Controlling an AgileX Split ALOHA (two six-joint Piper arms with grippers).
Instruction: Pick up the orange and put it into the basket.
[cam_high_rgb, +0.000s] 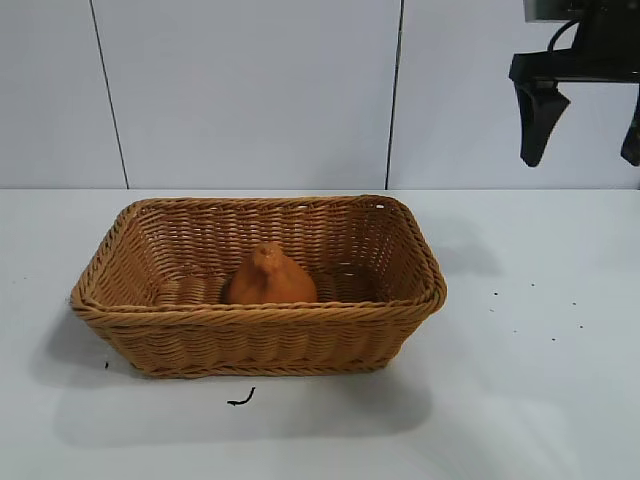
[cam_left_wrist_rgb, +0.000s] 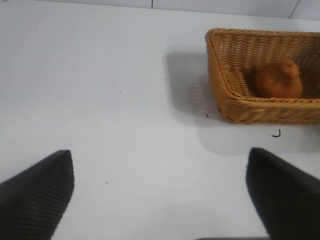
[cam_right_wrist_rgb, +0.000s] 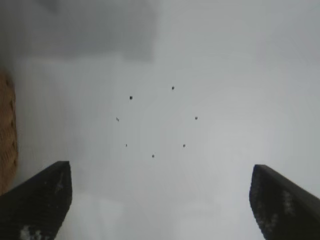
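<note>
Left gripper (cam_left_wrist_rgb: 160, 192): not seen in the exterior view. Its own wrist view shows two dark fingers (cam_left_wrist_rgb: 37, 192) spread wide apart, nothing between them, hanging over bare white tabletop (cam_left_wrist_rgb: 100, 100) off the basket's left end.

Basket (cam_high_rgb: 260, 318): tan wicker, rectangular, flared sides, thick braided rim. Sits on the tabletop left of centre, nearer the front edge than the back, long side facing the exterior camera. Casts a soft shadow forward and left.

Orange (cam_high_rgb: 270, 276): inside the basket, resting on its floor close to the front wall, about midway along its length. Knobby neck points up. Nothing touches it.

Small dark curled scrap (cam_high_rgb: 241, 399): on the tabletop just in front of the basket.

Dark specks (cam_high_rgb: 520, 310): scattered on the tabletop right of the basket, toward the right edge.

Right gripper (cam_high_rgb: 585, 130): raised high over the right side of the tabletop, well clear of the basket. Fingers (cam_high_rgb: 538, 120) spread apart, empty. Its wrist view looks down on the specks, with a sliver of wicker at one side.
</note>
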